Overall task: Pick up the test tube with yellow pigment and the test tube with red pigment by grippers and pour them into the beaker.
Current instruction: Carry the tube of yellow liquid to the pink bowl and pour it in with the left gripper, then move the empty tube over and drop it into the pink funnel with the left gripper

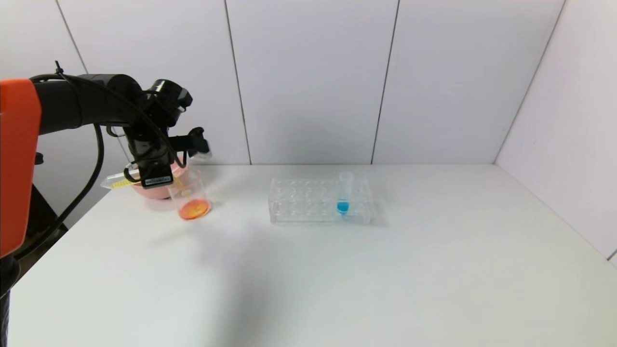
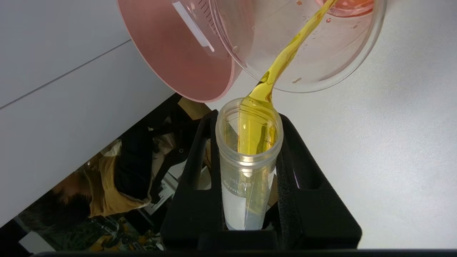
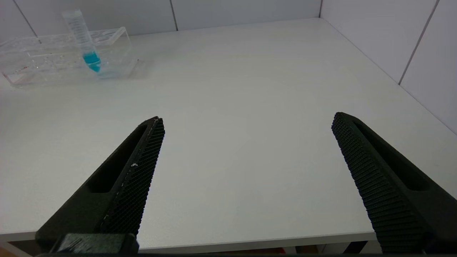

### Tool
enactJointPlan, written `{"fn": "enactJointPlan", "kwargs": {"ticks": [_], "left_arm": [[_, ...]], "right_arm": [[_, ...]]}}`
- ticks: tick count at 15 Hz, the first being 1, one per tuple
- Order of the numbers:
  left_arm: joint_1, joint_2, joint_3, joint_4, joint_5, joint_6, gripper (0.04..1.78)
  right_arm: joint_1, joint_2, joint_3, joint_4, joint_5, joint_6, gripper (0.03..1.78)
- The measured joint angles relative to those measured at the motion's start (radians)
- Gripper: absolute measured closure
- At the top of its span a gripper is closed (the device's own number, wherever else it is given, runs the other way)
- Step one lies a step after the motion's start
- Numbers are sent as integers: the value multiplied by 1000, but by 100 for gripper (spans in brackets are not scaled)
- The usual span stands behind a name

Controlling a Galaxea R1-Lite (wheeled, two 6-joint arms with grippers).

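The slim clear test tube with yellow pigment, clenched in the left hand, streams into the clear glass beaker; overtilting could splash the table. The right hand hangs released.

A plain white, matte rectangular table carries three things. At about ten o'clock, near its far left corner, stands a small clear glass beaker with orange-red liquid pooled in its bottom. Just behind it, touching or nearly so, sits a pink round bowl. Near twelve o'clock, well apart from both, lies a clear plastic rectangular tube rack.
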Motion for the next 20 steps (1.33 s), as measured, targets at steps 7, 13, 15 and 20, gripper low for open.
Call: {"fn": "enactJointPlan", "kwargs": {"ticks": [7,13,15,20], "left_arm": [[-43,3,0,28,63,16,138],[-82,13,0,47,148,20,138],[-85,8,1,60,148,17,138],[-58,-40,19,52,53,-83,138]], "right_arm": [[0,0,0,0,0,0,10],[0,0,0,0,0,0,10],[0,0,0,0,0,0,10],[0,0,0,0,0,0,10]]}}
